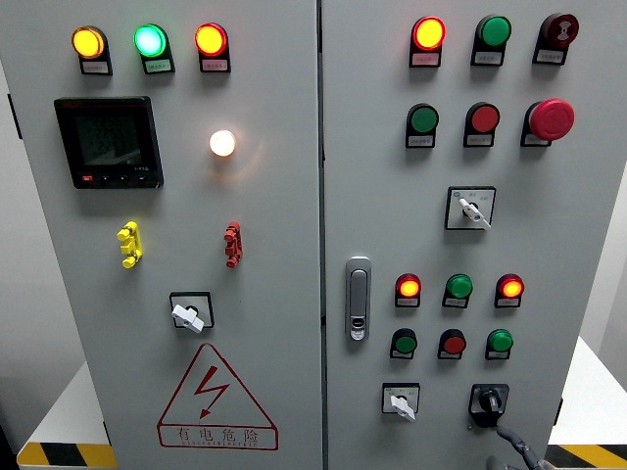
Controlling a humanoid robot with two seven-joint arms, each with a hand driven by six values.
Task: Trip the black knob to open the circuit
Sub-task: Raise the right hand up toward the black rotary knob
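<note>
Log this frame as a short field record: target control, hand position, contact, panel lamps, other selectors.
target: black knob, lower right of the right door
right hand: grey fingertips at the bottom edge, just below the knob
contact: not clearly touching; grasp cannot be told
left hand: not in view
lit lamps, left door: amber, green and red along the top, plus white lamp
white selectors: three, including one beside the knob
door handle: metal latch at the seam
</note>
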